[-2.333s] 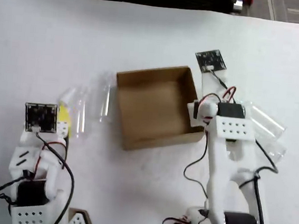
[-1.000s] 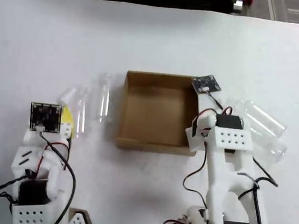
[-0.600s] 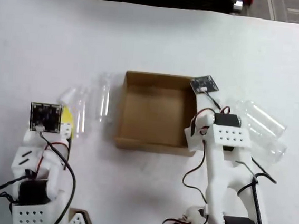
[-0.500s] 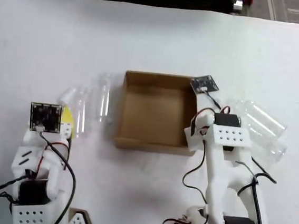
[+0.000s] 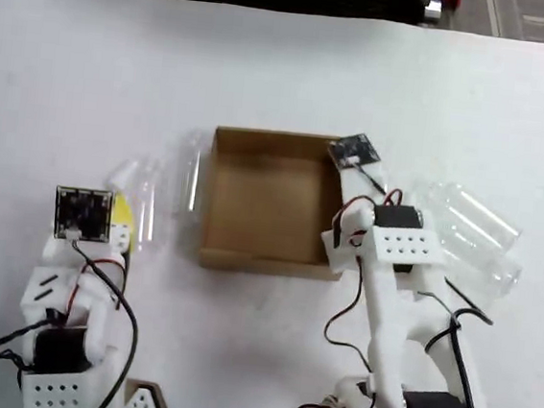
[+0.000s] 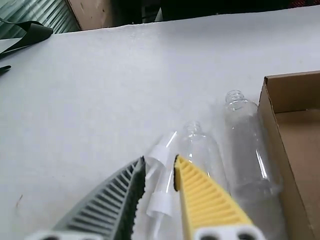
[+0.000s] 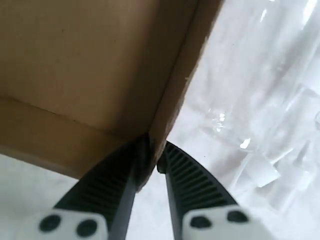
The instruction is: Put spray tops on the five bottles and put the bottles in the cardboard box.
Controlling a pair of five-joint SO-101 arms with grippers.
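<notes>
Right arm (image 5: 388, 302) hides parts of bottles (image 5: 477, 224) beside cardboard box (image 5: 263, 198).

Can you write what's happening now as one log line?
right tool: shut on cardboard box wall | left tool: by spray top | bottles near it: no tops, outside box

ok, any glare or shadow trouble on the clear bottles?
High view: the bottles left of the cardboard box nearly wash out against the white table, marked by faint highlights. Left wrist view: bright streaks outline them. Right wrist view: box interior shaded near the right gripper; bottles glint beside it.
</notes>
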